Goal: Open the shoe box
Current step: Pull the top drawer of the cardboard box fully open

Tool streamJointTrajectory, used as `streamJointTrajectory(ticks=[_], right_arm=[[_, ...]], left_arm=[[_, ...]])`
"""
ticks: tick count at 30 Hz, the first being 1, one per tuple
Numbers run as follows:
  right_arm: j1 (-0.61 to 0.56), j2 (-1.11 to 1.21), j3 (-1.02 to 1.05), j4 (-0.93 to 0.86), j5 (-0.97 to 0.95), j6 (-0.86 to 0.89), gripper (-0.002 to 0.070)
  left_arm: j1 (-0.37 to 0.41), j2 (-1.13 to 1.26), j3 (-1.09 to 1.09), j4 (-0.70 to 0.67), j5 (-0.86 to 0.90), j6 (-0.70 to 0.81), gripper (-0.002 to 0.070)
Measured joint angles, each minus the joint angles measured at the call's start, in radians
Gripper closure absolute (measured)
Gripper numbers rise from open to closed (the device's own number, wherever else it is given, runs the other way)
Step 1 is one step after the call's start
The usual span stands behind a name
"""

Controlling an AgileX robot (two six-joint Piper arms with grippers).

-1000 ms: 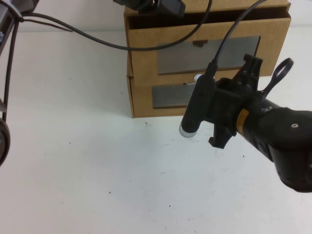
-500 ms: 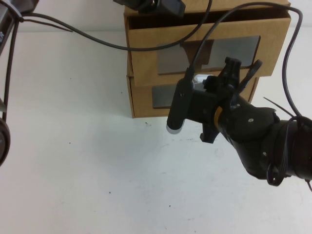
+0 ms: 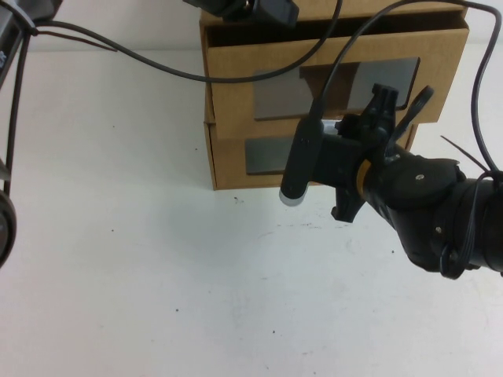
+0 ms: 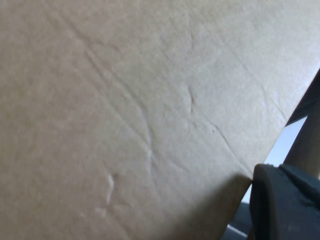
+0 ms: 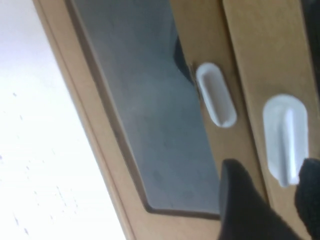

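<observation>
Shoe box (image 3: 236, 149) – R pincer (image 5: 272, 170) astride its handle (image 5: 284, 140); L pincer (image 3: 251, 9) atop.

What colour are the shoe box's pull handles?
White handles, best in the right wrist view; right gripper at one, left gripper at top of shoe box.

Bright, even and diffuse from overhead in the high view. Bleaches the white table (image 3: 118, 298) almost featureless, save a few dark specks. Throws only faint, soft-edged shadows under the right arm (image 3: 424, 204) and along the foot of the shoe box (image 3: 228, 149). Leaves a dull grey sheen on the window panels (image 3: 271, 98), no hard glare. Swallows most surface detail on the black arm.

Dimmer and warmer in the left wrist view: fairly sharp cardboard, creases plainly readable, a pale overexposed sliver past its edge.

Blurred throughout in the right wrist view: white handles (image 5: 216, 94) smeared at the rims, dark fingers (image 5: 240, 205) wholly out of focus, table blown out to white.
</observation>
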Motion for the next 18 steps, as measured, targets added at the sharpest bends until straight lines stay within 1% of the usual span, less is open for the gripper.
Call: streamJointTrajectory(ticks=[14, 18], right_arm=[[-0.002, 0.06, -0.072, -0.004, -0.003, 0.0, 0.0451], [-0.002, 0.071, -0.074, -0.011, 0.002, -0.002, 0.0475]], left_arm=[[0.002, 0.007, 0.0, 0.011, -0.001, 0.008, 0.068], [0.002, 0.018, 0.0, 0.025, 0.003, 0.013, 0.068]])
